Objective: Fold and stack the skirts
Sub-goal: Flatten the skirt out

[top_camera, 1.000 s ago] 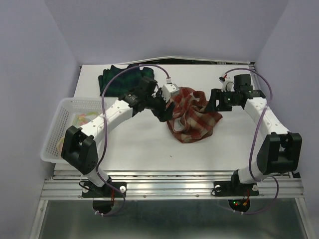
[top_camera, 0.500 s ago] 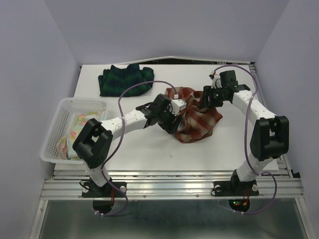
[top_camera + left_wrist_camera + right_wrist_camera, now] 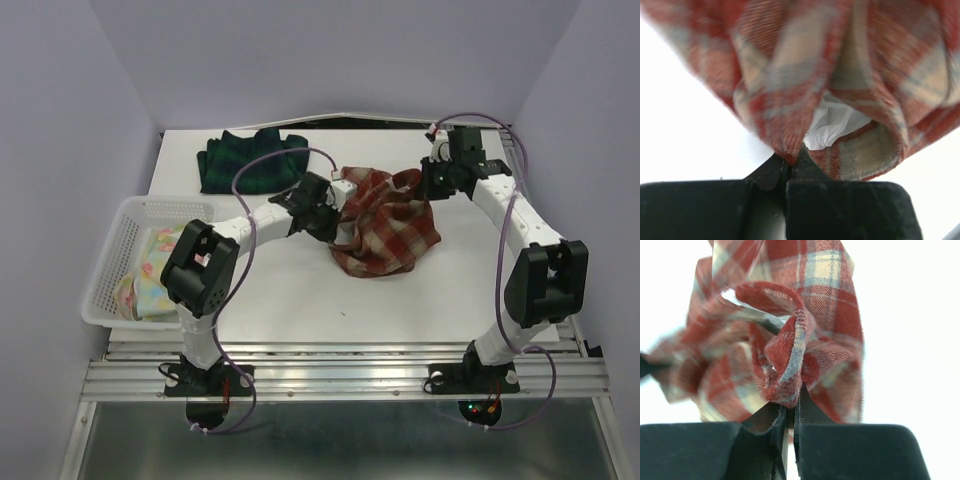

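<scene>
From above, the red-and-cream plaid skirt (image 3: 388, 225) hangs bunched between my left gripper (image 3: 338, 208) and my right gripper (image 3: 424, 186), over the middle of the table (image 3: 300, 290) toward its far edge. The dark green plaid skirt (image 3: 250, 162) lies folded near the far left corner. The white mesh basket (image 3: 105, 270) at the left edge holds only the pastel floral skirt (image 3: 148, 280), crumpled.

In my left wrist view, my fingers are pinched tight on a fold of plaid, with white lining (image 3: 832, 125) showing just beside it.

In my right wrist view, my fingers are clamped on a rolled edge. The cloth looks light and limp, so it should sag and twist. I judge that opposite corners of one edge would spread it flat better than these bunched folds.
</scene>
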{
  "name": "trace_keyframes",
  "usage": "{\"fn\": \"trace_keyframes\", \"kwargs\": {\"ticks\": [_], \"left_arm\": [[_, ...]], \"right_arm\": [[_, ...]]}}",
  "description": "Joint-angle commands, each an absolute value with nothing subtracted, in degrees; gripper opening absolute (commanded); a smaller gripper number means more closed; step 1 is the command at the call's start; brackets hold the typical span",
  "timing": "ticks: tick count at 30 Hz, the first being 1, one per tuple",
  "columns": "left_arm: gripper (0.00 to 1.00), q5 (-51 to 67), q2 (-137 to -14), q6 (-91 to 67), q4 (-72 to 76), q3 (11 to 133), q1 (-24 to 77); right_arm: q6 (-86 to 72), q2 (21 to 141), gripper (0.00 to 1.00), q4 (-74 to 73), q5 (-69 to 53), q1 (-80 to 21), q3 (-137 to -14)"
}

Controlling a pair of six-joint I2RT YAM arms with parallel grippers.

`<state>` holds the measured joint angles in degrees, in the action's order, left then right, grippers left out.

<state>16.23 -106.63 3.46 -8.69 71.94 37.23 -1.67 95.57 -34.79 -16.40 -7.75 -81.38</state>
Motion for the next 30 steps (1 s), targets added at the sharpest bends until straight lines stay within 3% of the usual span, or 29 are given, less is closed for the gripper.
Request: {"fn": "trace_keyframes", "kwargs": {"ticks": [1, 9, 17, 23, 30], "left_arm": [[0.00, 15.1, -98.7, 7.3, -12.2, 80.5, 30.1], [0.00, 3.4, -89.8, 23.1, -22.8, 91.3, 27.0], [0.00, -5.5, -83.2, 25.1, -26.5, 94.7, 27.2], [0.00, 6.2, -80.8, 26.3, -33.5, 91.2, 27.8], [0.00, 16.8, -80.6, 23.9, -32.7, 74.9, 31.9]], "right_arm": [[5.1, 89.1, 0.01, -36.0, -11.3, -7.8, -86.3], [19.1, 80.5, 0.01, -37.2, -8.3, -7.3, -88.9], [26.7, 74.9, 0.01, -38.2, -4.5, -7.3, -89.2], [23.0, 75.8, 0.02, -45.9, -8.5, -7.3, -86.3], [20.0, 80.1, 0.13, -52.6, -18.0, -7.3, -74.2]]}}
